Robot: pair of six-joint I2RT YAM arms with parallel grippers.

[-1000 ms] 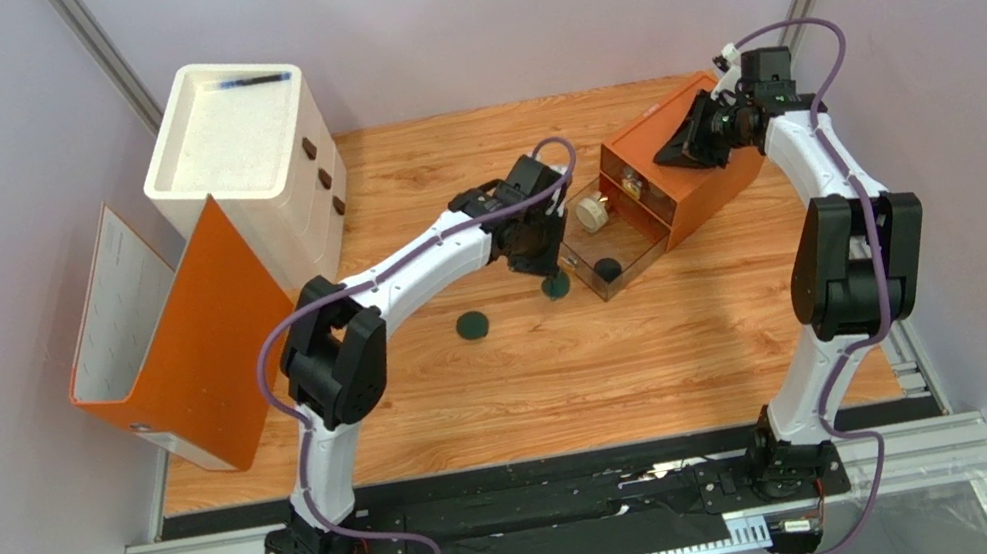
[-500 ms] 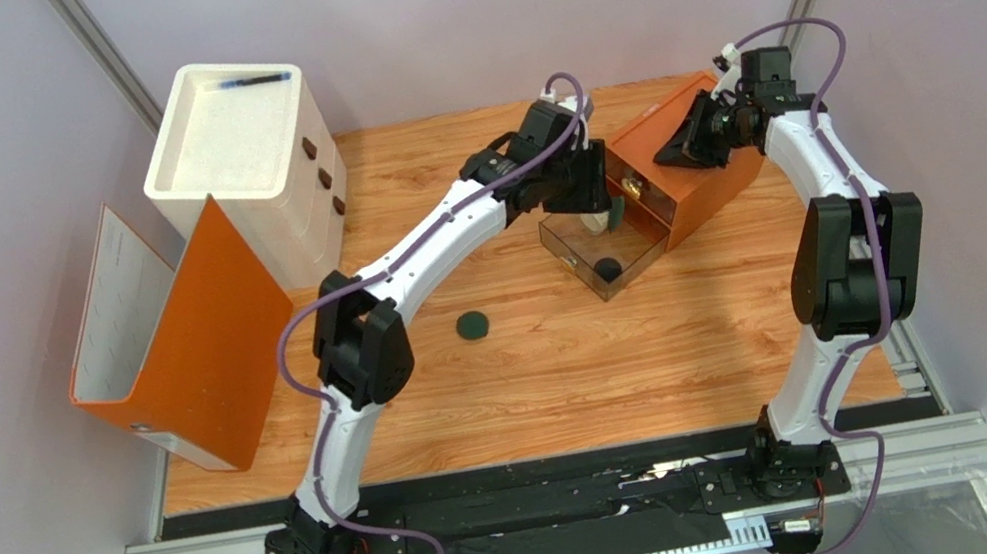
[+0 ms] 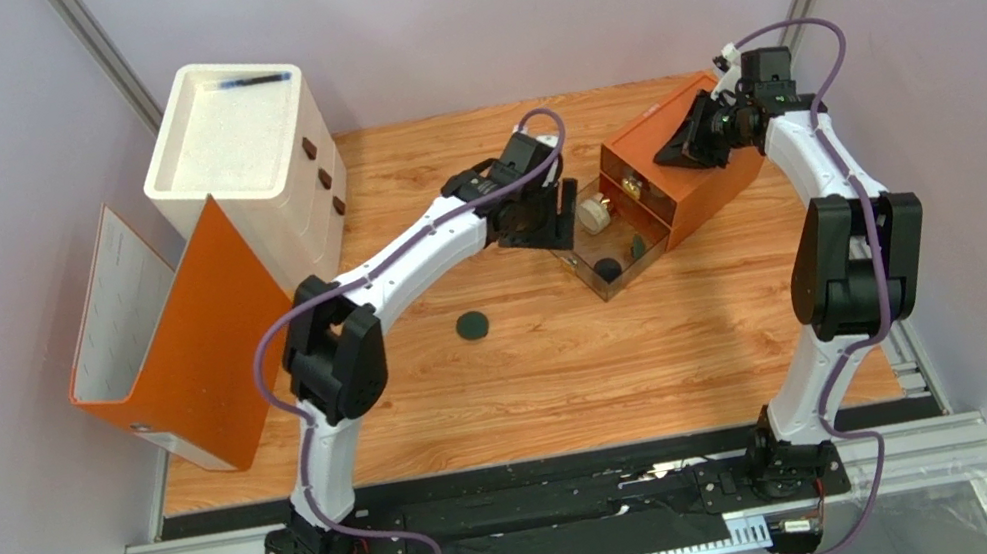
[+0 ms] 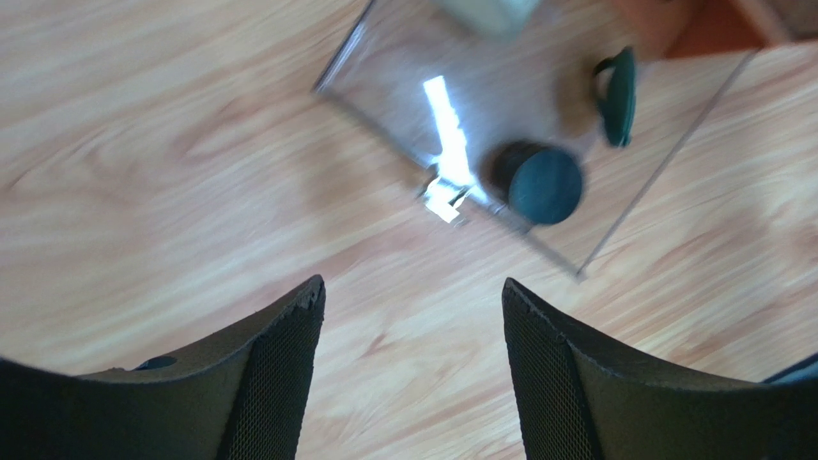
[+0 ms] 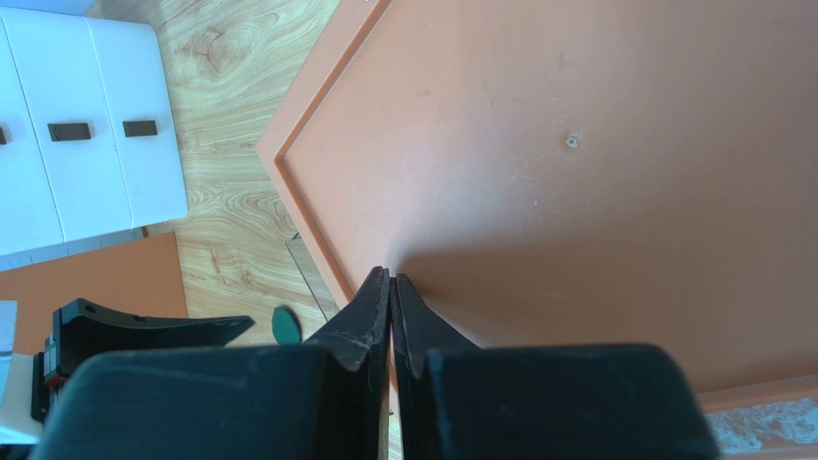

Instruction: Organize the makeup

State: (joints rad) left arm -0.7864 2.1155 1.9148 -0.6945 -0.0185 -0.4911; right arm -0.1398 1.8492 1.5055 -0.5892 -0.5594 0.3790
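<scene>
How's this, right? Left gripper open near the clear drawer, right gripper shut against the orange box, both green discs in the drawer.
No. Only one green disc is in the clear drawer; the other disc lies on the table, per the top view. The left gripper and right gripper on the orange box are as stated.

1. The left gripper (image 4: 411, 287) hangs over the wooden table (image 4: 144, 172), its black fingers (image 4: 278, 364) spread apart with nothing between them
2. Ahead, a clear drawer (image 4: 518, 91) holds a dark round jar (image 4: 543, 184) and a green disc (image 4: 620, 96) standing on edge
3. A cream jar (image 4: 485, 11) and an orange box (image 4: 715, 24) are cut off at the top
</scene>
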